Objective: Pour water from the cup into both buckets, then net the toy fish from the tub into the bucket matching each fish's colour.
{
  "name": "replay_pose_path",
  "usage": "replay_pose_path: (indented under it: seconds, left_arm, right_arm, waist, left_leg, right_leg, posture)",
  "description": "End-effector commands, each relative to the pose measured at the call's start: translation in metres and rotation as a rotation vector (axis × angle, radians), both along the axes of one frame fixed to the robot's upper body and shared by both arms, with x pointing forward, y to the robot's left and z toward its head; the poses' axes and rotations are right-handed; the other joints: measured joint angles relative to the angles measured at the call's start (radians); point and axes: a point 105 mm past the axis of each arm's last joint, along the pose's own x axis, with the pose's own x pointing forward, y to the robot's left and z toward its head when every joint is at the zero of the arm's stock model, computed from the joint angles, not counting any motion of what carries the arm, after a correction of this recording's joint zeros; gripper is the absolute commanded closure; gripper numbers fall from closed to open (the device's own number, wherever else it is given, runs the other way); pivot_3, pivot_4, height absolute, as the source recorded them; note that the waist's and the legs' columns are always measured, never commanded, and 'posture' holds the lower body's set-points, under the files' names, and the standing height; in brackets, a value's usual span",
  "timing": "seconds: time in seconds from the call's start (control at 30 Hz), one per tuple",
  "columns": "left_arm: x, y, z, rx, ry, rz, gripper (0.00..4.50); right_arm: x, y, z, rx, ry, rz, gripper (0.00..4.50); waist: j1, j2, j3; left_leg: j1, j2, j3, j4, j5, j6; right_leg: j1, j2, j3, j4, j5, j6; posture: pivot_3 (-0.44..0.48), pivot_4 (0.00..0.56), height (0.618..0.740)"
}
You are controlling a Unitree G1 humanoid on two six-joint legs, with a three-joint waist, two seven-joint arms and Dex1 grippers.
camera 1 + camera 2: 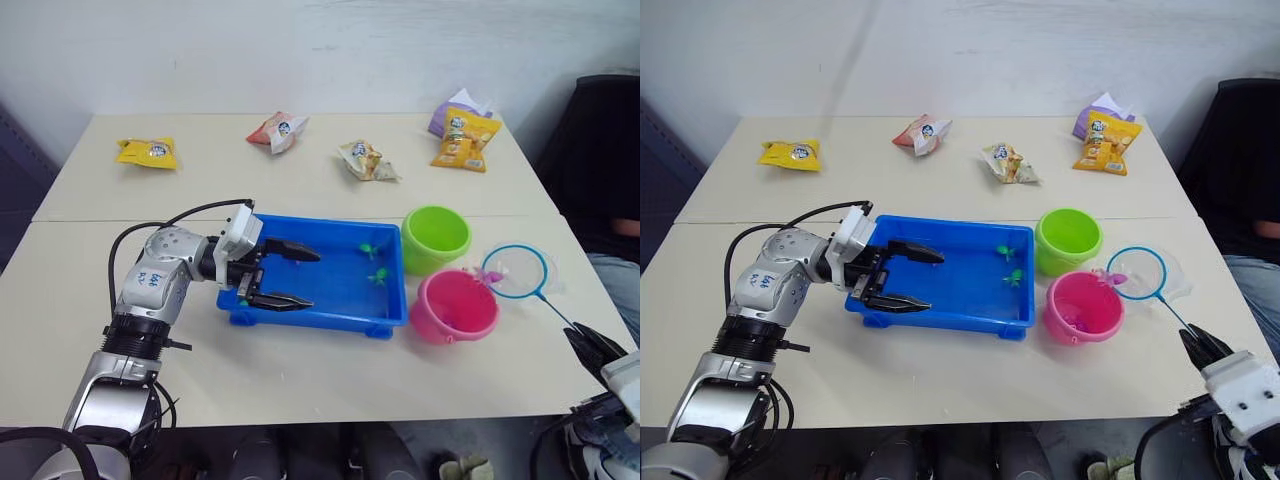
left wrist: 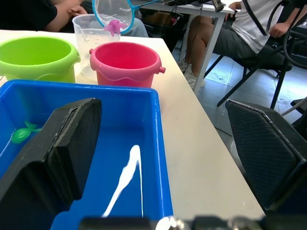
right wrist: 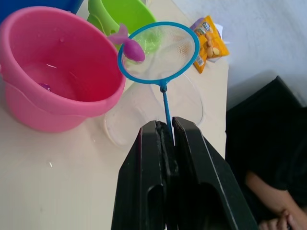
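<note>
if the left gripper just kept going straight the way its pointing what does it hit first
Probably the tub's far end wall: the open left gripper points along the tub toward the green bucket and pink bucket. Its height over the rim is unclear.

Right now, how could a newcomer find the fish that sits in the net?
Start at the blue tub; on the robot's right stand two buckets. Over the pink bucket's far rim hangs the net. The magenta fish lies on its hoop; the tub's fish are green.

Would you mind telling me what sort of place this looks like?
Probably an office or lab room: pale tables pushed together against a plain wall, a seated person on a folding chair, and snack packets lying about.
</note>
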Motion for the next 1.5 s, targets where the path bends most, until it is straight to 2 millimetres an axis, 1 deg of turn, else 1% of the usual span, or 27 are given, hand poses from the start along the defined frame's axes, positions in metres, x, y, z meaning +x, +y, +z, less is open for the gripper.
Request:
replay_pose_path:
  seconds: [0.03, 0.17, 0.27, 0.4, 0.47, 0.5, 0.57, 0.63, 0.67, 0.7, 0.77, 0.83, 0.9, 0.93, 0.97, 1.03, 1.13, 1.17, 1.23, 1.27, 1.3, 1.33, 1.4, 1.5]
  left_arm:
    - [-0.002, -0.001, 0.007, -0.015, -0.033, -0.004, 0.07]
    - [-0.003, 0.000, 0.008, -0.021, -0.038, 0.000, 0.07]
    - [-0.005, 0.002, 0.010, -0.036, -0.042, -0.001, 0.07]
    - [-0.006, 0.006, 0.011, -0.033, -0.041, 0.010, 0.07]
    - [-0.007, 0.008, 0.010, -0.028, -0.040, 0.013, 0.07]
    - [-0.007, 0.009, 0.009, -0.027, -0.040, 0.016, 0.07]
    - [-0.006, 0.011, 0.009, -0.026, -0.044, 0.028, 0.07]
    - [-0.004, 0.015, 0.009, -0.029, -0.047, 0.050, 0.07]
    - [-0.003, 0.018, 0.009, -0.035, -0.052, 0.069, 0.07]
    - [-0.002, 0.021, 0.008, -0.039, -0.055, 0.083, 0.07]
    - [0.002, 0.036, 0.005, -0.060, -0.059, 0.165, 0.07]
    - [0.005, 0.054, 0.000, -0.059, -0.066, 0.252, 0.07]
    - [0.006, 0.065, 0.000, -0.061, -0.082, 0.305, 0.07]
    - [0.007, 0.067, 0.001, -0.064, -0.089, 0.320, 0.07]
    - [0.006, 0.074, 0.001, -0.072, -0.093, 0.360, 0.07]
    - [0.004, 0.086, 0.000, -0.077, -0.098, 0.432, 0.07]
    - [-0.007, 0.114, -0.007, -0.064, -0.055, 0.553, 0.07]
    - [-0.009, 0.119, -0.008, -0.064, -0.043, 0.573, 0.07]
    - [-0.011, 0.136, -0.009, -0.073, -0.047, 0.658, 0.07]
    - [-0.013, 0.141, -0.010, -0.074, -0.047, 0.685, 0.07]
    - [-0.015, 0.149, -0.011, -0.062, -0.053, 0.723, 0.07]
    - [-0.017, 0.154, -0.013, -0.051, -0.055, 0.748, 0.07]
    - [-0.018, 0.156, -0.014, -0.030, -0.072, 0.768, 0.07]
    - [-0.019, 0.151, -0.012, -0.033, -0.086, 0.767, 0.07]
  right_arm:
    - [0.003, 0.007, 0.012, -0.191, -0.105, 0.048, 4.50]
    - [0.003, 0.013, 0.005, -0.327, -0.127, 0.095, 4.50]
    - [0.000, 0.017, 0.000, -0.480, -0.164, 0.134, 4.50]
    - [0.003, 0.016, 0.007, -0.629, -0.247, 0.122, 4.50]
    - [0.005, 0.016, 0.006, -0.654, -0.250, 0.132, 4.50]
    - [0.006, 0.015, 0.004, -0.636, -0.243, 0.133, 4.50]
    - [0.008, 0.016, 0.006, -0.607, -0.256, 0.132, 4.50]
    - [0.012, 0.018, 0.015, -0.490, -0.285, 0.115, 4.50]
    - [0.016, 0.024, 0.021, -0.362, -0.293, 0.127, 4.50]
    - [0.018, 0.028, 0.025, -0.272, -0.289, 0.143, 4.50]
    - [0.028, 0.058, 0.033, 0.107, -0.206, 0.288, 4.50]
    - [0.039, 0.087, 0.033, 0.338, -0.045, 0.425, 4.50]
    - [0.048, 0.102, 0.033, 0.433, 0.074, 0.478, 4.50]
    - [0.051, 0.107, 0.034, 0.462, 0.112, 0.490, 4.50]
    - [0.057, 0.116, 0.032, 0.508, 0.178, 0.516, 4.50]
    - [0.066, 0.130, 0.027, 0.546, 0.298, 0.554, 4.50]
    - [0.087, 0.148, 0.019, 0.589, 0.409, 0.590, 4.50]
    - [0.092, 0.152, 0.018, 0.594, 0.424, 0.594, 4.50]
    - [0.110, 0.157, 0.010, 0.573, 0.481, 0.546, 4.50]
    - [0.116, 0.158, 0.007, 0.561, 0.503, 0.527, 4.50]
    - [0.123, 0.163, 0.001, 0.520, 0.561, 0.514, 4.50]
    - [0.127, 0.166, -0.003, 0.488, 0.609, 0.500, 4.50]
    - [0.133, 0.170, -0.008, 0.442, 0.672, 0.478, 4.50]
    - [0.146, 0.171, -0.011, 0.402, 0.705, 0.409, 4.50]
  waist:
    - [0.000, 0.000, 0.000]
    - [0.000, 0.000, 0.000]
    - [0.000, 0.000, 0.000]
    - [-0.002, 0.000, 0.000]
    - [-0.002, 0.000, 0.000]
    - [-0.003, 0.000, 0.000]
    - [-0.002, 0.000, 0.000]
    - [-0.002, 0.000, 0.000]
    - [-0.002, 0.000, 0.000]
    - [-0.003, 0.000, 0.000]
    - [-0.008, 0.001, 0.000]
    - [-0.017, 0.001, 0.000]
    - [-0.026, 0.000, 0.000]
    - [-0.024, -0.001, 0.000]
    - [-0.018, -0.001, 0.000]
    - [-0.013, -0.001, 0.000]
    - [-0.016, -0.002, 0.000]
    - [-0.019, -0.002, 0.000]
    - [-0.018, -0.003, 0.000]
    - [-0.018, -0.003, 0.000]
    - [-0.017, -0.003, 0.000]
    - [-0.017, -0.003, 0.000]
    - [-0.013, -0.003, 0.000]
    - [-0.006, -0.003, 0.000]
  left_leg:
    - [0.000, 0.000, 0.000, 0.000, 0.000, 0.000]
    - [0.000, 0.000, 0.000, 0.001, 0.000, 0.000]
    - [0.000, 0.000, 0.000, 0.000, 0.000, 0.000]
    - [0.000, 0.000, 0.000, 0.001, 0.000, -0.001]
    - [0.001, 0.000, 0.000, 0.001, 0.001, -0.001]
    - [0.001, 0.000, 0.000, 0.001, 0.001, -0.001]
    - [0.002, 0.000, 0.001, 0.001, 0.001, -0.001]
    - [0.002, 0.000, 0.001, 0.001, 0.001, -0.001]
    - [0.002, 0.000, 0.001, 0.001, 0.001, -0.001]
    - [0.002, 0.000, 0.001, 0.001, 0.001, -0.001]
    - [0.002, 0.001, 0.001, 0.001, 0.001, -0.001]
    - [0.006, 0.000, 0.000, 0.000, 0.001, -0.001]
    - [0.010, 0.001, -0.003, -0.001, 0.000, -0.002]
    - [0.010, 0.000, -0.003, -0.001, 0.000, -0.002]
    - [0.010, 0.000, -0.004, -0.001, 0.000, -0.002]
    - [0.010, 0.000, -0.006, -0.001, 0.000, -0.002]
    - [0.009, 0.000, -0.005, -0.001, 0.000, -0.001]
    - [0.009, 0.000, -0.004, -0.001, -0.001, -0.001]
    - [0.008, 0.000, -0.004, -0.001, -0.001, 0.000]
    - [0.007, 0.000, -0.004, -0.001, -0.001, 0.000]
    - [0.006, 0.000, -0.004, -0.001, -0.001, 0.000]
    - [0.005, 0.000, -0.004, 0.000, -0.001, 0.000]
    - [0.001, 0.000, -0.005, 0.000, -0.001, 0.000]
    - [-0.003, 0.000, -0.006, 0.000, -0.001, 0.000]
  right_leg:
    - [0.000, 0.000, 0.000, 0.000, 0.000, 0.000]
    - [0.000, 0.000, 0.000, 0.000, 0.000, 0.000]
    - [0.000, 0.000, 0.000, 0.000, 0.000, 0.000]
    - [0.000, 0.000, 0.000, 0.001, 0.000, 0.000]
    - [0.000, 0.000, 0.000, 0.001, 0.000, 0.000]
    - [0.000, 0.000, 0.001, 0.001, 0.000, 0.000]
    - [0.000, 0.000, 0.001, 0.002, 0.000, 0.000]
    - [0.000, 0.000, 0.001, 0.002, 0.000, 0.000]
    - [0.000, 0.000, 0.001, 0.002, 0.000, 0.000]
    - [0.000, 0.000, 0.001, 0.002, 0.000, 0.000]
    - [0.001, 0.000, 0.002, 0.003, 0.000, 0.000]
    - [0.001, 0.000, 0.005, 0.005, 0.000, -0.001]
    - [0.004, 0.000, 0.005, 0.007, 0.000, -0.004]
    - [0.004, 0.000, 0.005, 0.007, 0.000, -0.004]
    - [0.004, 0.000, 0.004, 0.007, 0.000, -0.004]
    - [0.004, 0.000, 0.003, 0.005, 0.000, -0.004]
    - [0.004, -0.001, 0.003, 0.004, 0.000, -0.004]
    - [0.003, -0.001, 0.004, 0.004, 0.000, -0.004]
    - [0.002, -0.002, 0.003, 0.004, 0.000, -0.005]
    - [0.001, -0.002, 0.003, 0.004, 0.000, -0.005]
    - [0.000, -0.002, 0.003, 0.004, 0.001, -0.005]
    - [-0.001, -0.003, 0.002, 0.004, 0.001, -0.005]
    - [-0.004, -0.003, 0.001, 0.004, 0.001, -0.005]
    - [-0.006, -0.004, -0.001, 0.002, 0.001, -0.005]
  posture:
    - [0.000, 0.150, 0.739]
    - [0.000, 0.150, 0.739]
    - [0.000, 0.150, 0.739]
    - [0.000, 0.150, 0.739]
    - [0.000, 0.150, 0.739]
    - [0.000, 0.150, 0.739]
    - [0.000, 0.150, 0.739]
    - [0.000, 0.150, 0.739]
    - [0.000, 0.150, 0.739]
    - [0.000, 0.150, 0.739]
    - [0.000, 0.150, 0.739]
    - [0.000, 0.150, 0.739]
    - [0.000, 0.150, 0.739]
    - [0.000, 0.150, 0.739]
    - [0.000, 0.150, 0.739]
    - [0.000, 0.150, 0.739]
    - [0.000, 0.150, 0.739]
    - [0.000, 0.150, 0.739]
    - [0.000, 0.150, 0.739]
    - [0.000, 0.150, 0.739]
    - [0.000, 0.150, 0.739]
    - [0.000, 0.150, 0.739]
    - [0.000, 0.150, 0.739]
    - [0.000, 0.150, 0.739]
